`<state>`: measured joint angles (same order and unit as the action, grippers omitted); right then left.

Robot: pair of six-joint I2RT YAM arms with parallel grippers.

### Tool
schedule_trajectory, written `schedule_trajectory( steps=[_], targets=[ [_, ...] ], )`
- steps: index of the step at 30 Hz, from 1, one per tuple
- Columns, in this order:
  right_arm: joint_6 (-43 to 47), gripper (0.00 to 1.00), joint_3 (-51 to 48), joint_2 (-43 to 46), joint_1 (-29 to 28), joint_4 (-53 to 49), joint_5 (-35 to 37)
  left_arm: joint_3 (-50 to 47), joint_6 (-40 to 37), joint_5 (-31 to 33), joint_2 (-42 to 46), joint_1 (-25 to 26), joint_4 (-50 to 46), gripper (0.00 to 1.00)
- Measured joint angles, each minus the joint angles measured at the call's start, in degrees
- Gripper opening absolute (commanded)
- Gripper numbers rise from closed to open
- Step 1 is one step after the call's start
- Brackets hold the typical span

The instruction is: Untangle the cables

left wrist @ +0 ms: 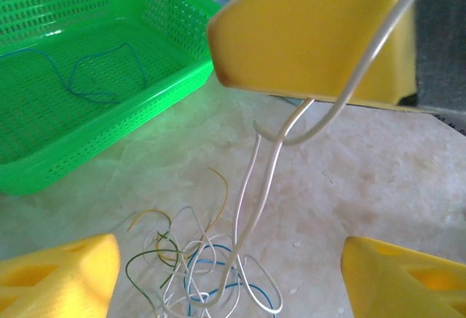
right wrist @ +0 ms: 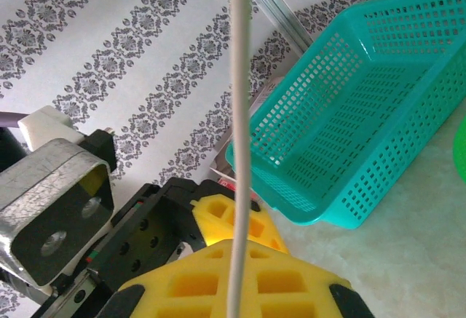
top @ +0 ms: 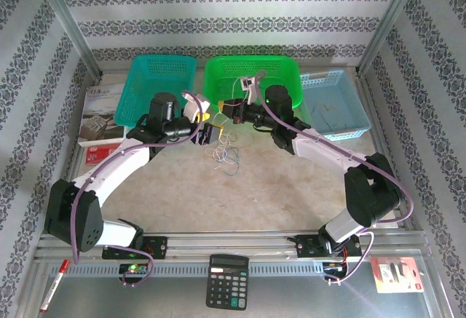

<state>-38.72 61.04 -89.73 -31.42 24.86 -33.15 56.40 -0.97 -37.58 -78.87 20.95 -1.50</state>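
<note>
The cables (top: 227, 155) lie mostly as one small tangle near the middle of the table (top: 291, 194), just in front of the baskets, and we judge the task under way but far from finished. At the left stands the teal basket (top: 140, 98), in which we can make out no wire. Next comes the left gripper (left wrist: 230, 263), tilted well sideways behind and to the left of the tangle with its yellow fingers (left wrist: 65, 278) spread wide; it holds nothing. In the tangle, yellow, dark green, bluish and white strands cross one another in several loops, so that knot is not yet undone. In the middle, the green basket (left wrist: 109, 140) has a single blue cable (left wrist: 98, 78) lying loose on its floor, apart from the rest, which we take as one strand already freed. Behind the tangle, the right gripper (right wrist: 234, 245) is pressed together on a whitish cable (right wrist: 239, 100), raised above the table. This strand drops from it doubled and its lower end runs into the tangle, so it is lifted but not free. Farthest right stands the light-blue basket (top: 320, 79); what it holds is too small for us to tell. What is left, we think, is to draw the whitish cable clear and then separate the remaining strands one by one.
</note>
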Motion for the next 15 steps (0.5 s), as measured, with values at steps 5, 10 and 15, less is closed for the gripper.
schedule_trajectory(
  steps=[5, 10, 15],
  targets=[
    [0.00, 0.00, 0.20, 0.00, -1.03, -0.17, 0.00, 0.35, 1.25, -1.70, -1.90, 0.07, 2.38, 0.80],
    [0.00, 0.00, 0.61, 0.00, -1.11, -0.22, 0.00, 0.39, 2.69, -2.71, -4.33, 0.70, 4.68, 0.76],
    [-0.13, 0.00, 0.85, 0.00, -1.20, -0.20, 0.02, 0.39, 4.74, -2.69, -6.08, 1.18, 6.73, 0.43]
  ],
)
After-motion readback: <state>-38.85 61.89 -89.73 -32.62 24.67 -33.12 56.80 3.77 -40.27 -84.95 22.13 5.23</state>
